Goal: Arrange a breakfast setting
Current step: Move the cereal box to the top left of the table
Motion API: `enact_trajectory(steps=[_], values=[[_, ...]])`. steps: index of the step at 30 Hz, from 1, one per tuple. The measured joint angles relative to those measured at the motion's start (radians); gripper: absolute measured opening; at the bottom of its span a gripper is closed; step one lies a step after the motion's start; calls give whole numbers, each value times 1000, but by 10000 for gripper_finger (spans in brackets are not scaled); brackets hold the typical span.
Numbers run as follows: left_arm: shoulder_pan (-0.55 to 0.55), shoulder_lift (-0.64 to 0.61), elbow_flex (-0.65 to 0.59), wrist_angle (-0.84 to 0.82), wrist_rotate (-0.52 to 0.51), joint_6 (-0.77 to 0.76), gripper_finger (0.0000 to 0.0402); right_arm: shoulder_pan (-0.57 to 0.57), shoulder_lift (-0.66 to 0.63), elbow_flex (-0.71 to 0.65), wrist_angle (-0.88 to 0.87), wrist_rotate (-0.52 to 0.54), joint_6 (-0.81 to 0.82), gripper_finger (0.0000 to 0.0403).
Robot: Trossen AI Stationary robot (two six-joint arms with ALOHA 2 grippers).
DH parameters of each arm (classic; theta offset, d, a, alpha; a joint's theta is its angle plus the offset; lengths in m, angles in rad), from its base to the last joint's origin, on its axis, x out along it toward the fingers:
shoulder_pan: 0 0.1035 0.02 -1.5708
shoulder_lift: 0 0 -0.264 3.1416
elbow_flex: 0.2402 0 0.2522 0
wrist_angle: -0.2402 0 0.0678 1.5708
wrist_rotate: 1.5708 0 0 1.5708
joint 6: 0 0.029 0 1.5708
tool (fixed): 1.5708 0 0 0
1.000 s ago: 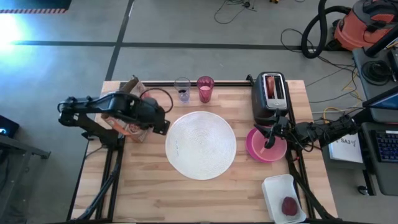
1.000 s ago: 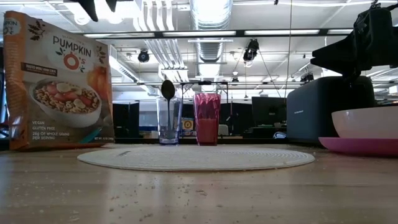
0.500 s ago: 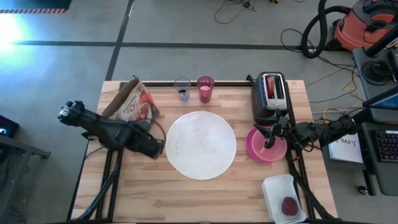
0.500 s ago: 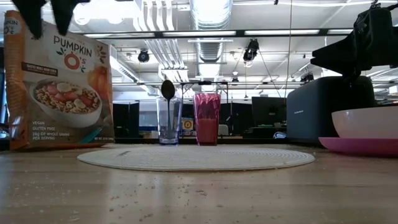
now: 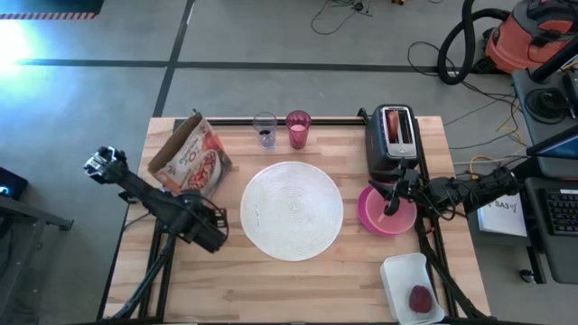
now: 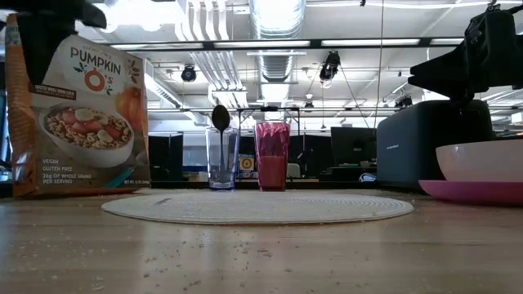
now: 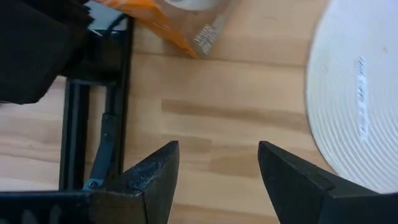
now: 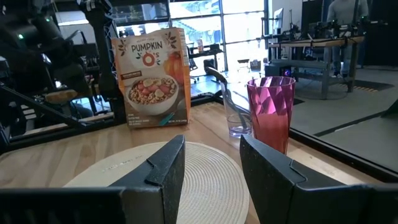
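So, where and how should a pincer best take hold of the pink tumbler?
Grip the pink tumbler around its faceted wall, near mid height, coming level from the table's open middle over the white round disc. It stands upright by the back edge, close beside the clear glass holding the spoon, so the fingers should close front to back, I think, not sideways into that gap.

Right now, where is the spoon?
From above, the spoon stands in the clear glass at the table's back edge, just left of the pink tumbler.
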Motion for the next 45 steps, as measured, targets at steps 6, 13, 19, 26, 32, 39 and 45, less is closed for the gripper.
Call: enact_trajectory(steps=[6, 13, 19, 26, 32, 39, 45], values=[[1, 1, -96, 0, 0, -79, 203, 0, 0, 0, 0, 0, -1, 144], [3, 38, -164, 0, -4, -117, 203, 0, 0, 0, 0, 0, 0, 144], [14, 112, -212, 0, -96, -123, 203, 0, 0, 0, 0, 0, 0, 144], [56, 217, -224, 0, -130, -124, 203, 0, 0, 0, 0, 0, -2, 144], [95, 306, -224, 11, -180, -124, 203, 0, 0, 0, 0, 0, 0, 144], [138, 371, -224, 61, -248, -123, 203, 0, 0, 0, 0, 0, -1, 144], [164, 379, -227, 105, -315, -113, 203, 0, 0, 0, 0, 0, -1, 144]])
